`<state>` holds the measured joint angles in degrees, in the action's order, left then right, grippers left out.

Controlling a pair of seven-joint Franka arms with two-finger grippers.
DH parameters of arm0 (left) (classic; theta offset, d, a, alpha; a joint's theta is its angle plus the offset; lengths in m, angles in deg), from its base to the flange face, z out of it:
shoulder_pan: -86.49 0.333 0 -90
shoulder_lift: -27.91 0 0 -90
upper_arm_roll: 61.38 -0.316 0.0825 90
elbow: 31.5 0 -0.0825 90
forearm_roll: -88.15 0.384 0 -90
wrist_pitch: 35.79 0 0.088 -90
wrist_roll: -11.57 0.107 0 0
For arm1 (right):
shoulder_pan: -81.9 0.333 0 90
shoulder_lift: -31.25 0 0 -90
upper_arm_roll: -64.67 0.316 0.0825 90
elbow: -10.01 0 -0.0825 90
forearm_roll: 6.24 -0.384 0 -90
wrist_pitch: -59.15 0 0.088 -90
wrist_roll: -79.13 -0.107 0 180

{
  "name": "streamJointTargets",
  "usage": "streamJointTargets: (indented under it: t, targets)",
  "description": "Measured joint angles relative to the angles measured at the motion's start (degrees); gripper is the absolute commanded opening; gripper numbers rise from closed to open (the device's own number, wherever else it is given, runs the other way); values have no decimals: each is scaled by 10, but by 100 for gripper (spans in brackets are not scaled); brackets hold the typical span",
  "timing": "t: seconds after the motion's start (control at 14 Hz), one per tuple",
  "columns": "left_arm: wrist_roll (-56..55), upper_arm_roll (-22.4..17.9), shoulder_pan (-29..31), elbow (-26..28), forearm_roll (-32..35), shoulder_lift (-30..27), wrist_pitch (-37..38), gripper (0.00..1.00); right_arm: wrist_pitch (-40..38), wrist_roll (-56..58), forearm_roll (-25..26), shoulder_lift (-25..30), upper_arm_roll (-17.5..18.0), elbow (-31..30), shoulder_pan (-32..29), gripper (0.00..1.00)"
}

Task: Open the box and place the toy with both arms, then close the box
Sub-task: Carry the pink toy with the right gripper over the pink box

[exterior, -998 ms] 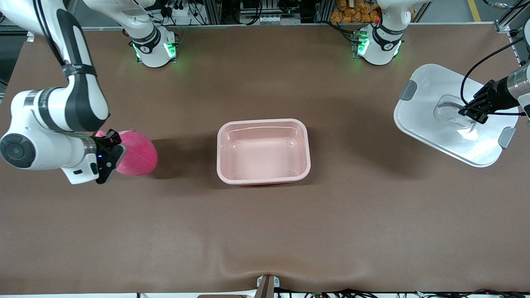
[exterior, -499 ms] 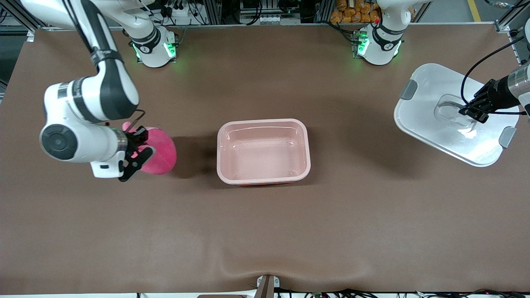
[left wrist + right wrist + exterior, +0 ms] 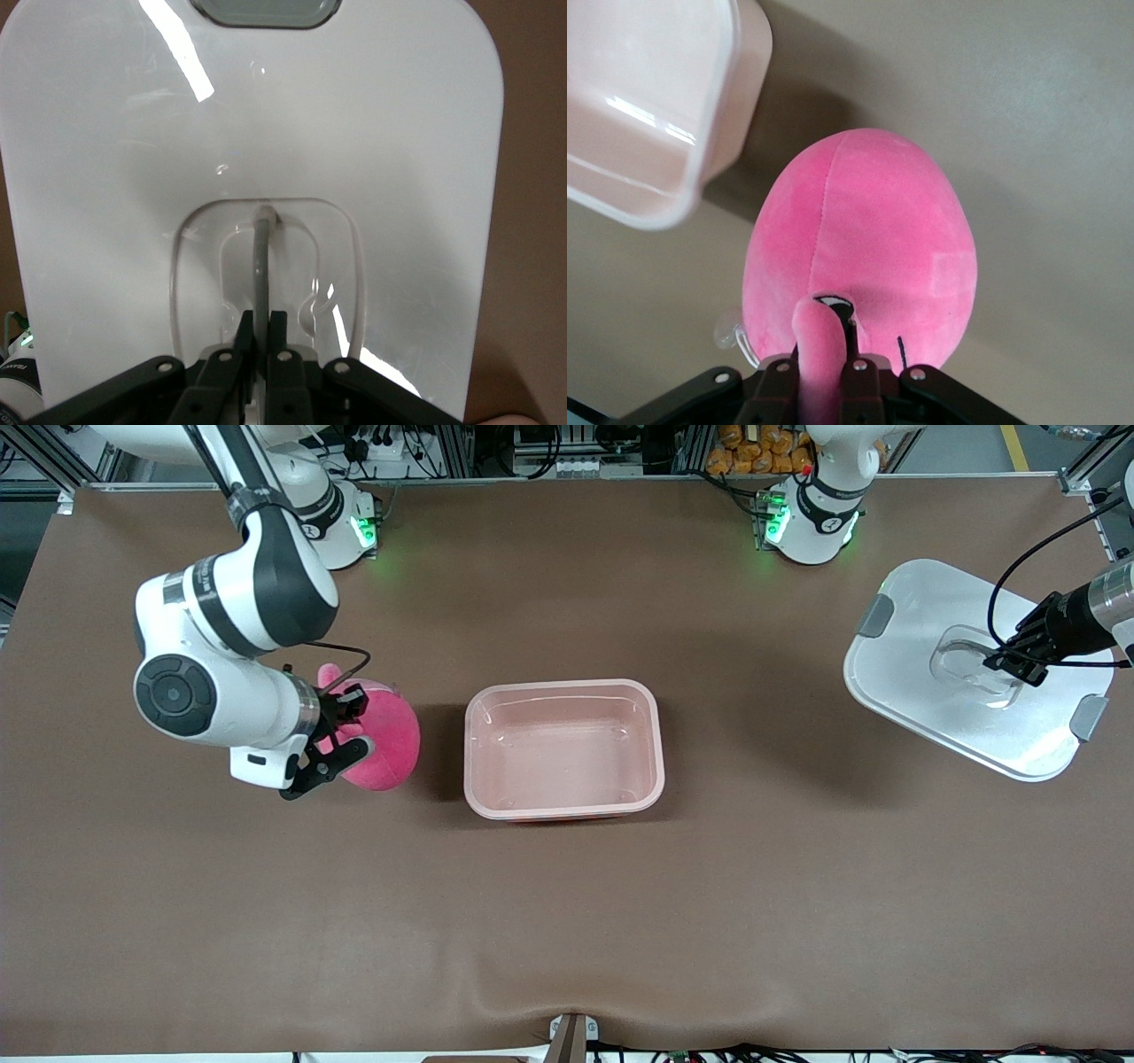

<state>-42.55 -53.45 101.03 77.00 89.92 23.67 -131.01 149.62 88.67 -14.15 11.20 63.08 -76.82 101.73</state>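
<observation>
From the front, the open box [image 3: 563, 749] sits mid-desk [image 3: 567, 921]; the right hand [image 3: 341, 735] grips the toy [image 3: 385, 735] beside it, and the left hand [image 3: 1019, 657] holds the lid [image 3: 930, 700]. The left wrist view shows fingers [image 3: 279, 332] pinching the lid's handle [image 3: 262, 257]. The right wrist view shows the toy's ear [image 3: 819, 345] clamped.

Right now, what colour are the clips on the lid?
Grey clips on a white lid, clearest in the front view.

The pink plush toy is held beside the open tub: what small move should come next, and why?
Probably carry the rounded hot-pink plush toy, gripped by the right end effector, sideways over the open translucent pink plastic tub; the tub is empty, its white lid held aside.
</observation>
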Motion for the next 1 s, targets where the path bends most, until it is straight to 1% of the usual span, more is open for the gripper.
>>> streamJointTargets:
  t: [0.29,0.64,0.78,1.0]
  targets:
    - [-1,2,0,-2,0,0,0,0,-3,-132,-3,0,1,37,54,0]
    - [-4,3,0,-4,0,0,0,0,-6,-275,-32,-4,1,77,84,0]
    - [-4,3,0,-5,0,0,0,0,-5,-328,-43,-18,2,100,102,0]
    - [-11,3,0,-8,0,-1,0,0,3,-404,-57,-58,2,147,132,0]
